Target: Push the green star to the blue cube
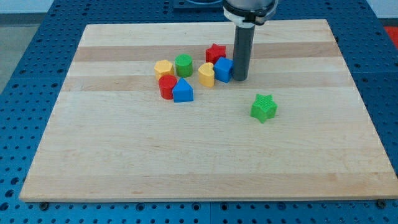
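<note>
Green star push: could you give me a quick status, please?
My tip beside blue cube, on its right. Green star apart, below-right. Nothing between them.

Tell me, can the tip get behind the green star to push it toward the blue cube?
Probably yes. My tip sits against the blue cube, and the green star lies alone toward the view's bottom right, with bare board all round it, so nothing blocks a path around.

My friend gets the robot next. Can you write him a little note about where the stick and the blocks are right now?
My tip sits right beside the blue cube, on its right in the view, not near the green star.
The green star lies alone, below and right of the cube, apart from it.
Done: nothing visible yet.
Left: get my tip behind the star's lower right side and push it up-left to the cube.
</note>
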